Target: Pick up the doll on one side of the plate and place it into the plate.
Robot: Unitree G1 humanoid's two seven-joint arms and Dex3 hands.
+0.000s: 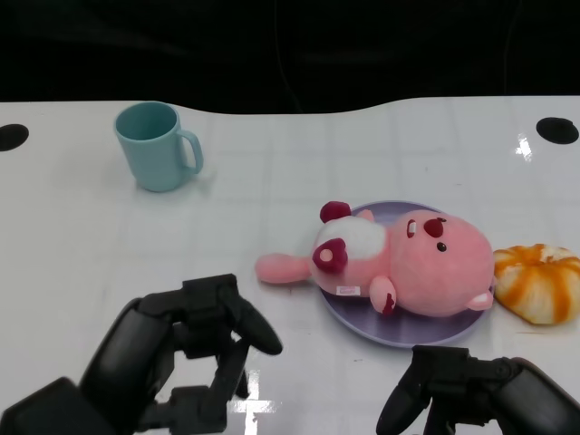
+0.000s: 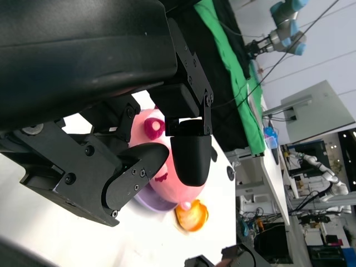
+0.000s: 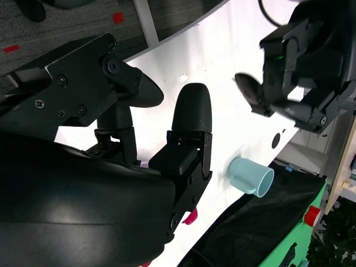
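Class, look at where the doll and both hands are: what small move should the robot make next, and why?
Probably just draw both hands back. The pink doll already lies on the purple plate, one limb hanging over its rim, and the left robot hand and right robot hand hold nothing.

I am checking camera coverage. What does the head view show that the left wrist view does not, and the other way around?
Only the head view shows the teal mug. Only the left wrist view shows the room beyond the table: a green cloth and another robot arm. Both show the pink doll lying on the purple plate, the orange pumpkin toy beside it, and both robot hands, nearly closed.
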